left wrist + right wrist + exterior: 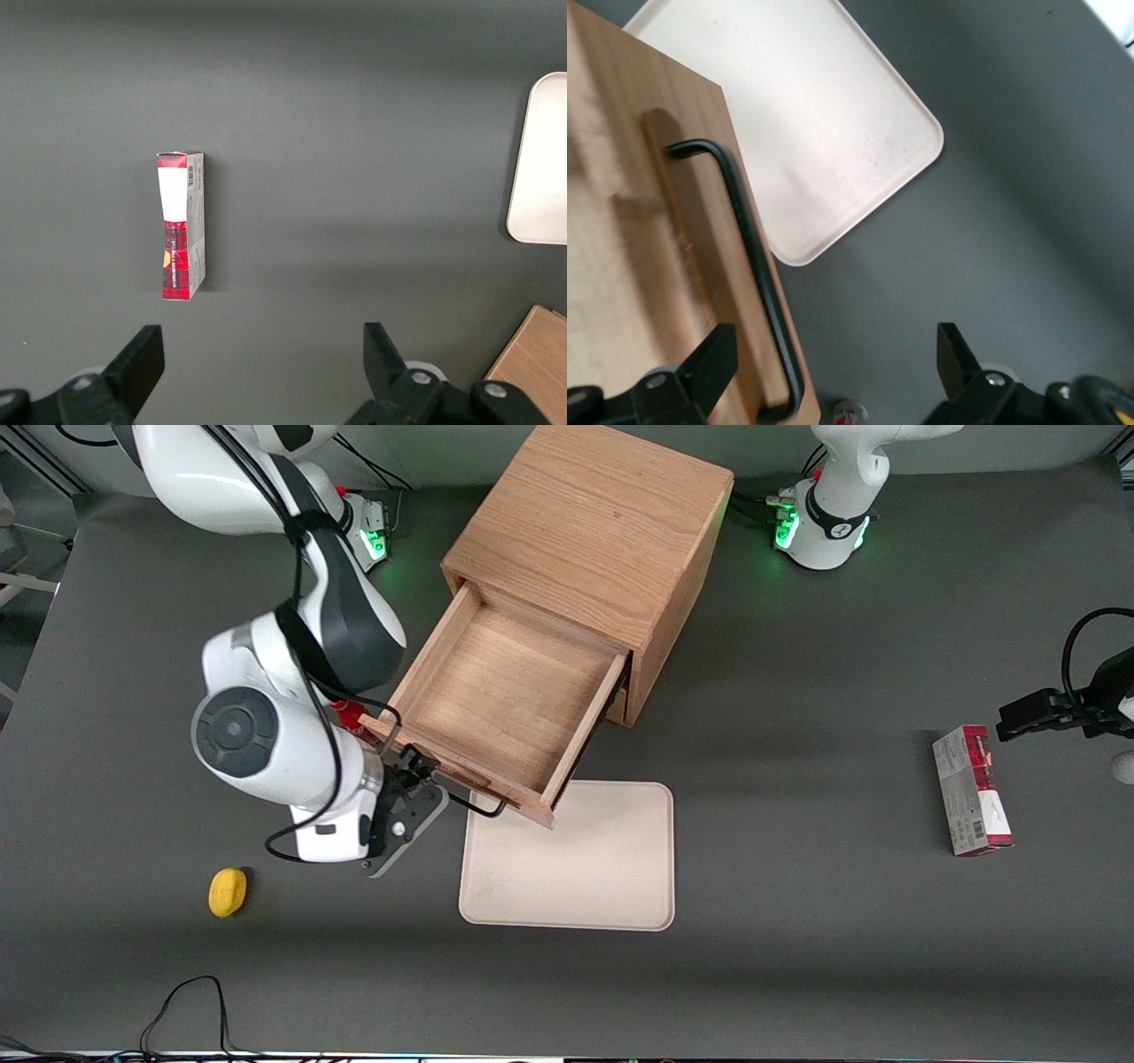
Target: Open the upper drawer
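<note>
The upper drawer (pixel 505 691) of the oak cabinet (pixel 589 522) stands pulled far out, its bare wooden inside showing. Its thin black wire handle (pixel 483 808) is on the drawer front, which overhangs a cream tray. My right gripper (pixel 425 779) is at the handle's end toward the working arm's side. In the right wrist view the gripper (pixel 833 354) is open, its fingers wide apart, with the handle (pixel 749 248) and the edge of the drawer front (pixel 629 266) between them, not clamped. The lower drawer is hidden under the upper one.
A cream tray (pixel 576 859) lies on the table in front of the cabinet, also in the right wrist view (pixel 806 115). A yellow object (pixel 228 891) lies nearer the front camera than my arm. A red box (pixel 972 790) lies toward the parked arm's end.
</note>
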